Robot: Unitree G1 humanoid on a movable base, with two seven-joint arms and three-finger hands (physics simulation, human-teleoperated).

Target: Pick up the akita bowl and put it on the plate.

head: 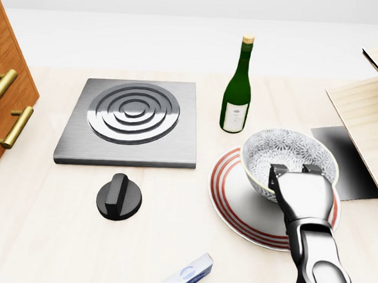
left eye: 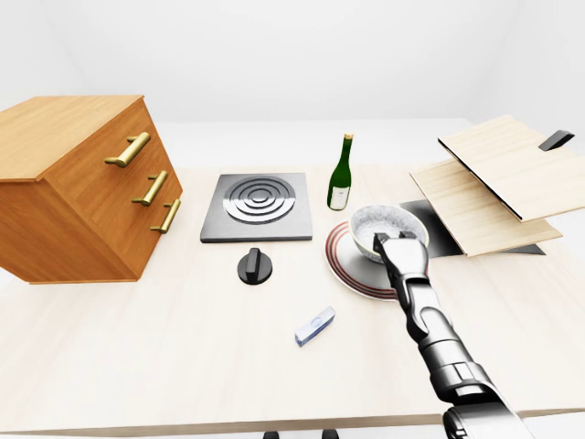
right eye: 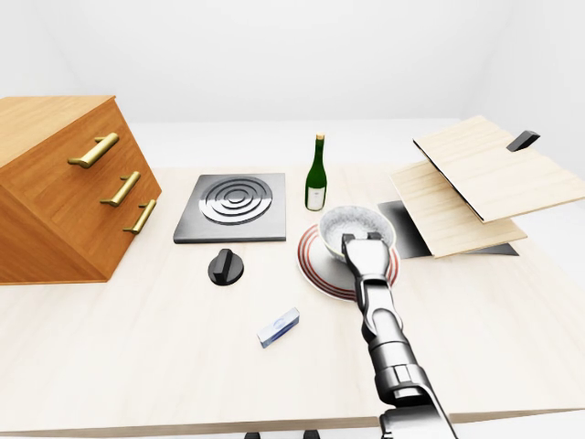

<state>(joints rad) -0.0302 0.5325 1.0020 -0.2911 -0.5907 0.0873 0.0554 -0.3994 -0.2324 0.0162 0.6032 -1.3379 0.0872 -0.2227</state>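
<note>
Bright, even, sharp simulator render with faint soft shadows

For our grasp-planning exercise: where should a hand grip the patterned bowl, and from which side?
Probably its rim nearest the head view's bottom edge, approached from there: the patterned bowl sits open side up and looks too wide to span, and the wine bottle stands close at its upper left. The right hand pinches that rim.

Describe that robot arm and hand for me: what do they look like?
Only the right arm shows: glossy dark-grey metal in rounded, jointed segments. The right hand is a smooth, rounded pale-grey body with short dark-tipped fingers. No cables or markings are visible.
</note>
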